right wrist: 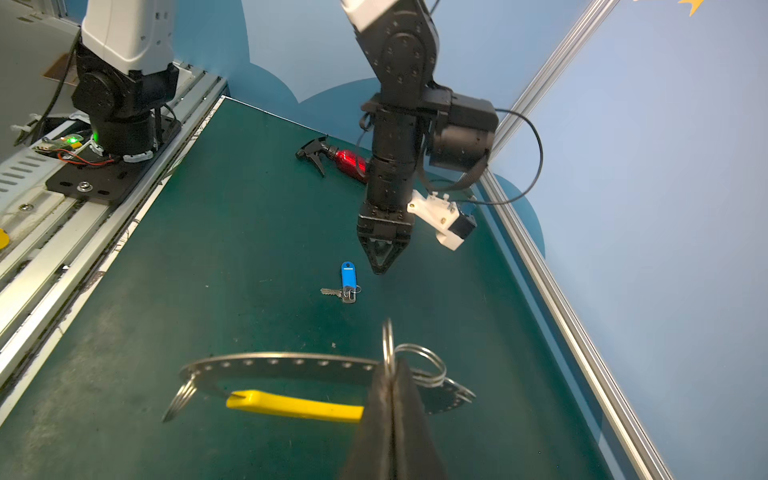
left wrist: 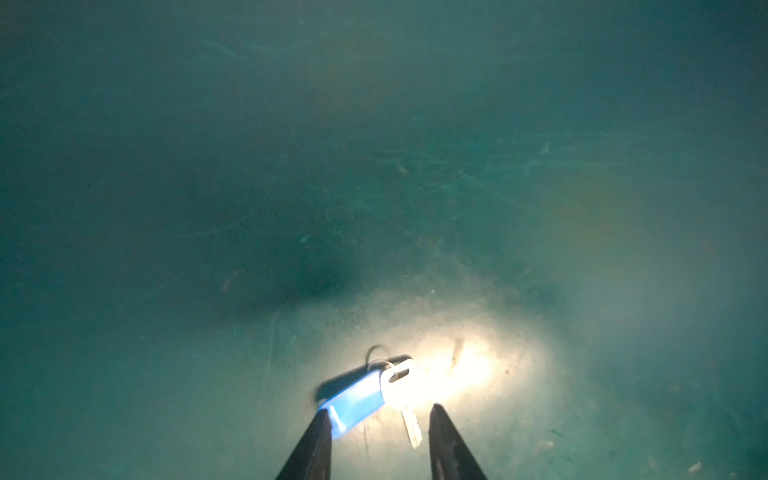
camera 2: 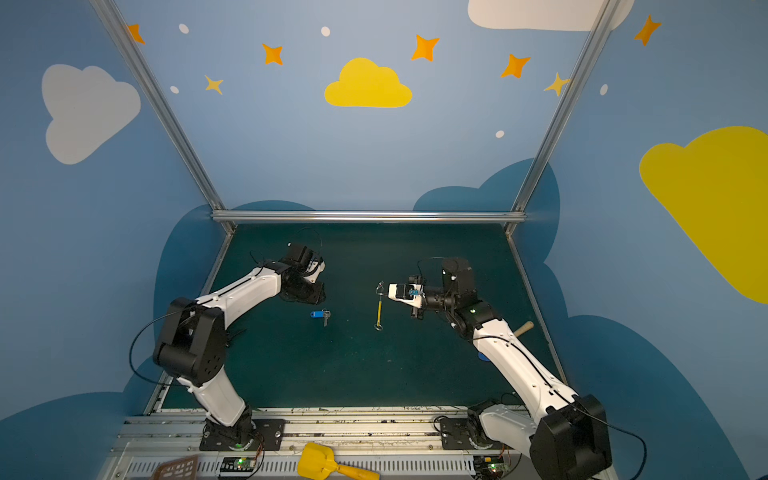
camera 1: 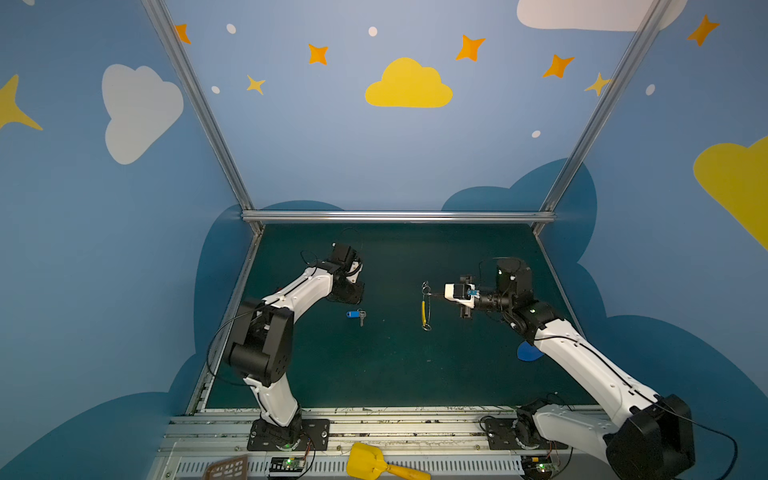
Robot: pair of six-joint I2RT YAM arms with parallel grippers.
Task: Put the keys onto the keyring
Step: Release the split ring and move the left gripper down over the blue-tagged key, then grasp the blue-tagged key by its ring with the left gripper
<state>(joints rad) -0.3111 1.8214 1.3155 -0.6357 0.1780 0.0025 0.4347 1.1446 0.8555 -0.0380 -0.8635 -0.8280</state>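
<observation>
The keys [camera 1: 356, 315] [camera 2: 321, 315], a small silver key joined to a blue tag, lie flat on the green mat left of centre. My left gripper [left wrist: 378, 411] is open just over them. The key blade lies between its fingers [left wrist: 322, 436], and the blue tag [left wrist: 353, 401] is at one fingertip. From the right wrist view that gripper [right wrist: 379, 266] points down beside the keys [right wrist: 347, 284]. My right gripper [right wrist: 392, 370] [camera 1: 432, 294] is shut on the keyring [right wrist: 282, 365], a grey studded hoop with a yellow arc [right wrist: 295, 405]. In both top views the keyring [camera 1: 424, 309] [camera 2: 379, 309] shows edge-on.
A red spray bottle [right wrist: 351, 162] lies on the mat behind the left arm. A blue toy shovel [camera 1: 528, 352] with a wooden handle [camera 2: 524, 328] is partly under the right arm. A yellow scoop [camera 1: 374, 461] rests on the front rail. Aluminium rails [camera 1: 399, 216] border the mat.
</observation>
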